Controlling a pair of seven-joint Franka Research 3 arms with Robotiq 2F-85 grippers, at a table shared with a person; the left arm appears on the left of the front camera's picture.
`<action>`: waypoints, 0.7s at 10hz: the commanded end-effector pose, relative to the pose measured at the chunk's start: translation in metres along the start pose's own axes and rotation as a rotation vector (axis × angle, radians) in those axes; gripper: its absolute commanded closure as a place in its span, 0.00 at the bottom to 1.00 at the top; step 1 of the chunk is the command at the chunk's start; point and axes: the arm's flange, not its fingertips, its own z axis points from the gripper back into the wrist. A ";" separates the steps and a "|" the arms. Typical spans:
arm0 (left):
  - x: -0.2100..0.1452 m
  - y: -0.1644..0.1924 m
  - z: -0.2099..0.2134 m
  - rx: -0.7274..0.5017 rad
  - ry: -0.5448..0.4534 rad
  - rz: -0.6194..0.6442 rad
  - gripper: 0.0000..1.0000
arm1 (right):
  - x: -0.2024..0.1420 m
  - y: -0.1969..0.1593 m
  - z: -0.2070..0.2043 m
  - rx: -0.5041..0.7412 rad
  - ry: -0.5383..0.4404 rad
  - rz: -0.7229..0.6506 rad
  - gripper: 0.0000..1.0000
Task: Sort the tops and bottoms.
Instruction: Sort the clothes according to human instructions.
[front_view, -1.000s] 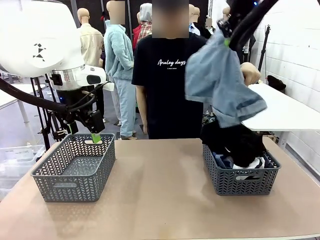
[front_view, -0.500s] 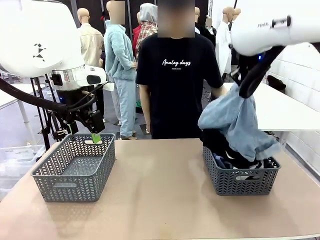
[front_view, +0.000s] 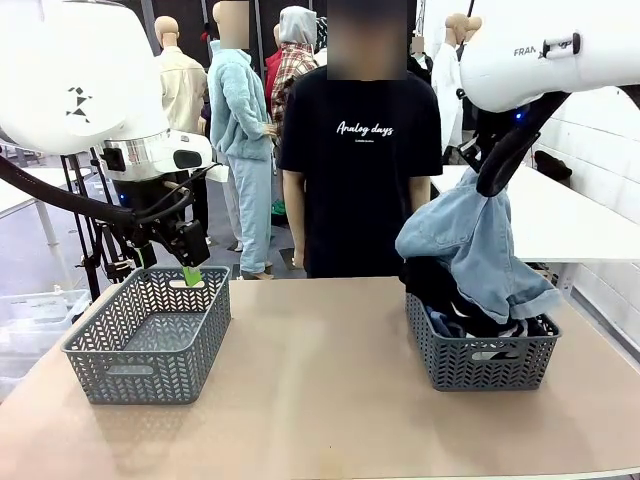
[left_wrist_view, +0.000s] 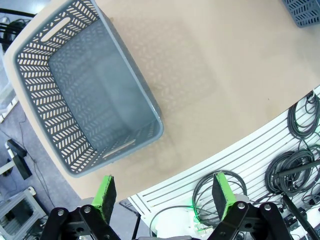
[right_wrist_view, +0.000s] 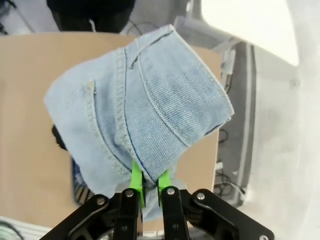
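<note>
My right gripper (right_wrist_view: 148, 181) is shut on a fold of the pale washed-blue bottoms (right_wrist_view: 145, 110). In the front view that denim (front_view: 475, 245) hangs from the right gripper (front_view: 488, 188) and drapes down onto the right basket (front_view: 485, 368). A black top (front_view: 440, 285) bulges out of that basket, with dark blue denim (front_view: 443, 322) and a white striped top (front_view: 510, 328) beneath it. My left gripper (front_view: 190, 272) hovers open high over the near right corner of the left basket (front_view: 120, 365). Nothing lies in the left basket (left_wrist_view: 35, 95), and the left gripper (left_wrist_view: 164, 195) holds nothing.
A person in a black printed T-shirt (front_view: 365, 170) stands at the far side of the table, between the baskets. Bare tan tabletop (front_view: 320, 380) stretches between the two baskets. A white table (front_view: 570, 215) stands behind on the right.
My right arm has come down with the pale denim from high above to just over the right basket, and is still moving. The left arm has not moved.
</note>
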 end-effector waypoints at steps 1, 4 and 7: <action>0.000 0.002 0.001 0.005 -0.008 0.001 0.00 | 0.008 0.008 -0.047 0.031 0.056 0.112 1.00; 0.000 0.002 0.001 0.005 -0.008 0.001 0.00 | 0.007 0.022 -0.122 0.123 0.106 0.114 1.00; 0.000 0.002 0.001 0.005 -0.008 0.001 0.00 | -0.008 0.041 -0.175 0.254 0.206 0.132 1.00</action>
